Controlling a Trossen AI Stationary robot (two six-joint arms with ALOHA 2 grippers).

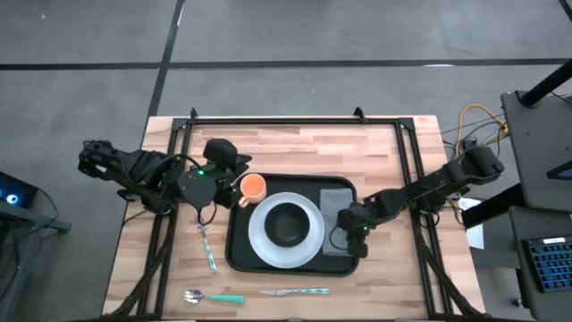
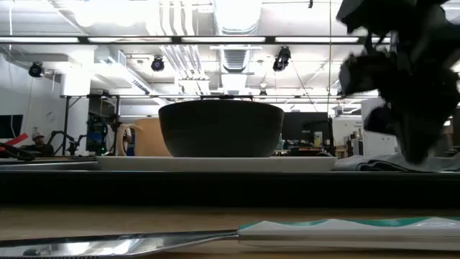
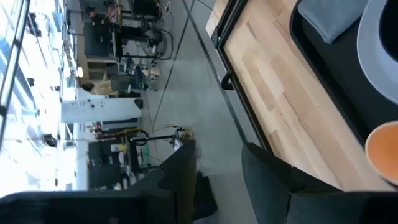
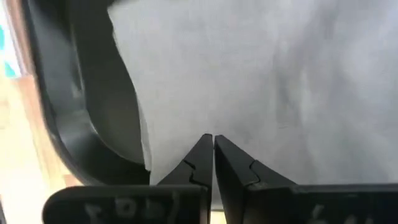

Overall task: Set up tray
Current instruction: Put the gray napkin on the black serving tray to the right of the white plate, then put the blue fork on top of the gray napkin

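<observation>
The black tray (image 1: 239, 255) lies mid-table and carries a white plate (image 1: 261, 234) with a dark bowl (image 1: 287, 224) on it. An orange cup (image 1: 254, 187) stands at the tray's far left corner. A grey napkin (image 1: 338, 204) lies flat on the tray's right part. My left gripper (image 1: 235, 179) is open just left of the cup; in the left wrist view the cup (image 3: 382, 152) sits outside the fingers (image 3: 180, 177). My right gripper (image 1: 353, 225) is down on the napkin's near end, shut. My right gripper meets the grey napkin at its near end, close to the right edge (image 4: 146, 158), its shut fingertips (image 4: 202, 152) coming from above at a slant from the table's right. I cannot tell one layer from several. The napkin lies on the tray floor (image 4: 93, 124).
A fork (image 1: 207, 246) lies on the wood left of the tray. A spoon (image 1: 213, 297) and a knife (image 1: 295, 292) lie near the table's near edge; the knife (image 2: 215, 237) fills the low view's foreground. Bare wood shows beyond the tray's far rim.
</observation>
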